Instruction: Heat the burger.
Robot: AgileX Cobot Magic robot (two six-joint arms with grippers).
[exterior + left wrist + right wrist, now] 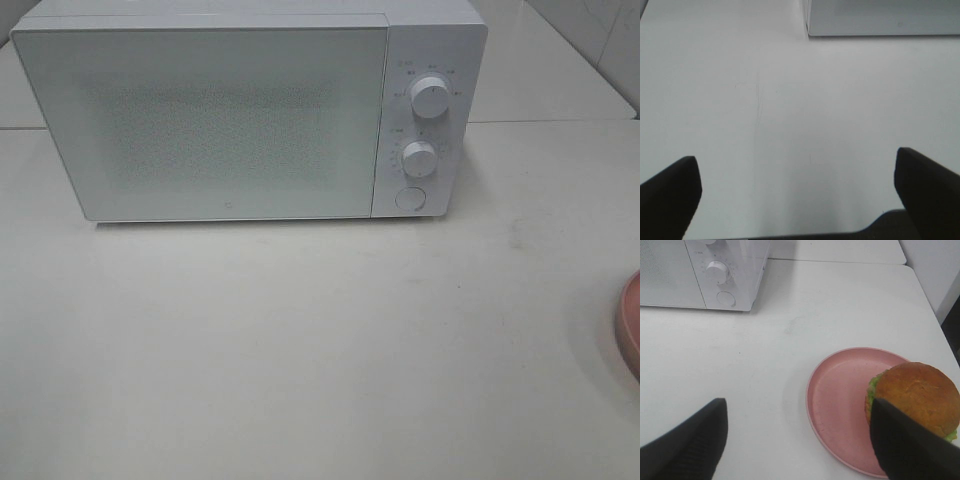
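Observation:
The burger (920,395), with a golden-brown bun and green lettuce, sits on the right side of a pink round plate (840,400) in the right wrist view. In the exterior high view only the plate's rim (630,325) shows at the right edge; the burger is out of view there. The white microwave (250,110) stands at the back with its door shut. My right gripper (797,440) is open above the table, one finger (910,445) in front of the burger. My left gripper (797,185) is open over bare table near the microwave's corner (880,20). Neither gripper shows in the exterior high view.
The microwave has two knobs (429,100) and a round button (410,198) on its right panel. The white table (300,330) stretches in front of it. The table's edge (940,315) runs close to the right of the plate.

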